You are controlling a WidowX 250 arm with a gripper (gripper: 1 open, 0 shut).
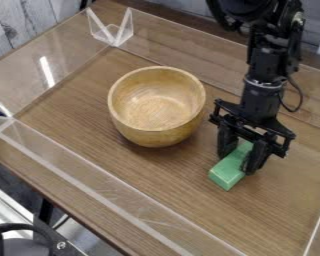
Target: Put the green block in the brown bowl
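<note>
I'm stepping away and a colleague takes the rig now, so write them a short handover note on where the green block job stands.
Gripper: down at the green block, fingers around its far end; whether the grip is firm, I cannot tell.
Block: lying on the wooden table, near end sticking out toward the camera.
Brown bowl: upright beside the gripper, nothing visible inside.
Done: gripper brought to the block.
Left: make sure of the grip, lift, carry over the bowl's rim, release inside.
</note>
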